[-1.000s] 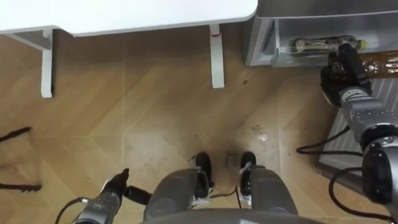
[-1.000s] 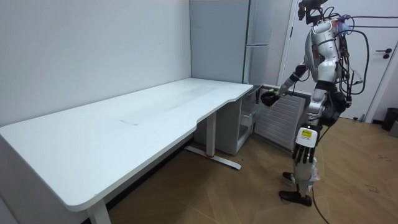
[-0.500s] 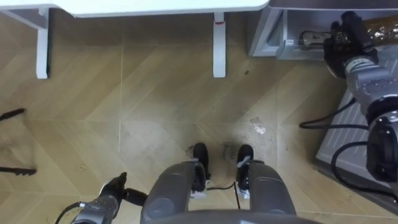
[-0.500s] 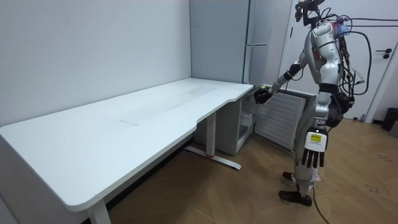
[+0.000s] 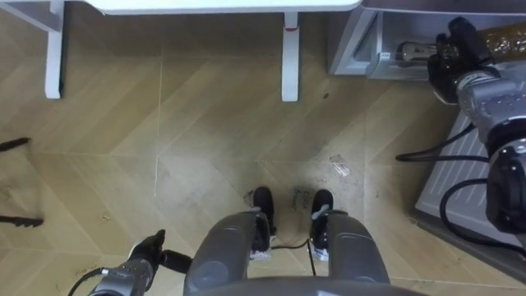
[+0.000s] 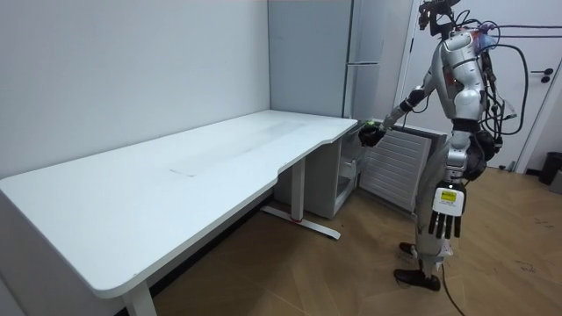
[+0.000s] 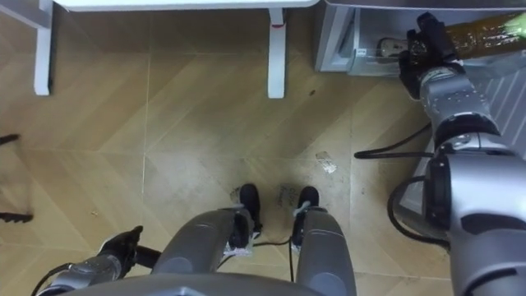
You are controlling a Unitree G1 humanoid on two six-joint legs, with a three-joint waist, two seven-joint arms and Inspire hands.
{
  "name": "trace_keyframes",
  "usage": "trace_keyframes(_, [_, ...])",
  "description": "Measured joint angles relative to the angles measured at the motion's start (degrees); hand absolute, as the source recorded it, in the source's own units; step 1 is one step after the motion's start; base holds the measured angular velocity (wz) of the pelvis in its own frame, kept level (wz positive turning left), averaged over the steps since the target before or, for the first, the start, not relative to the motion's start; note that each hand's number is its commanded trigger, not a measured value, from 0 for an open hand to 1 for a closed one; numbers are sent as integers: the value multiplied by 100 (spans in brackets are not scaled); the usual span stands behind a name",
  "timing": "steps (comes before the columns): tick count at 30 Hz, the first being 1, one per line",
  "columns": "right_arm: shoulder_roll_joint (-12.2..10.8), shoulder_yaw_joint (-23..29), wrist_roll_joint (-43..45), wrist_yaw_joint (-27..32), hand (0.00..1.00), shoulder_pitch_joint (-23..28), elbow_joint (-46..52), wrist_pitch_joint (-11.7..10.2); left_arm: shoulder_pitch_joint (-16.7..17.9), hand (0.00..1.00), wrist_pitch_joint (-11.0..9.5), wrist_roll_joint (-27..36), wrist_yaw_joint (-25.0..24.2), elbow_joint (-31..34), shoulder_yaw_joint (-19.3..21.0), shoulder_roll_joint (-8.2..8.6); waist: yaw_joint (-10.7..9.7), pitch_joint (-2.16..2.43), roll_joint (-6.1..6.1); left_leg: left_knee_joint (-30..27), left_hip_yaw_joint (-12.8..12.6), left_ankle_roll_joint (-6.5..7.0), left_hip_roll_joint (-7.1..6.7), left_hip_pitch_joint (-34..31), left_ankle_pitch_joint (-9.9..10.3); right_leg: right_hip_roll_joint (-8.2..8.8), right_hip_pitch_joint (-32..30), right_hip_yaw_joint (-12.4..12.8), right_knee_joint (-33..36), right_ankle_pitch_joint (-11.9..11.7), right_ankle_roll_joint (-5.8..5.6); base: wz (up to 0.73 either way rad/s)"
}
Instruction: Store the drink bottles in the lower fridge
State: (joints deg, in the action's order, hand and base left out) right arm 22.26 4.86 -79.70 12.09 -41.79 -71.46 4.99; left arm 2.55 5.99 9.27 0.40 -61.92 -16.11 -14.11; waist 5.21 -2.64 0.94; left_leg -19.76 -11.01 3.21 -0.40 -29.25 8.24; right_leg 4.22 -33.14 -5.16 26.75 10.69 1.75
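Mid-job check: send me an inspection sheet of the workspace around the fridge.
Surface: wooden parquet floor, scuffed near the feet.
Job's things: amber drink bottle held at the open grey lower fridge; what looks like another pale bottle lies on its shelf.
Clutter: small clear scrap on the floor.
Hands: right hand, fingers curled round the amber bottle; left hand hangs open at the robot's side.
Cables: nothing seen beyond the robot's own.
Surroundings: white desk beside the fridge.

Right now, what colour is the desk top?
White. The desk shows best in the room view.
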Motion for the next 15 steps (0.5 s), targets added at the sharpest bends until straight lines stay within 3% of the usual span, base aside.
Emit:
trace_keyframes(1, [0,-33,1,18,0,0,1,0,0,0,1,-3,-1,0,1,-8,0,0,0,-1,0,0,0,0,0,1,0,1,2,-3,0,0])
trace_keyframes(13, [67,-373,196,205,0,-173,17,11,1,0,3,-28,-6,4,1,-20,0,0,-25,-11,-3,19,-24,-5,-19,36,-39,-6,110,-8,-3,0])
trace_keyframes(15, [108,-492,326,227,0,-175,16,101,1,0,-2,-27,-6,5,-2,-21,18,0,-31,-12,-1,23,-28,-5,-26,44,-38,-12,115,-10,-6,0])
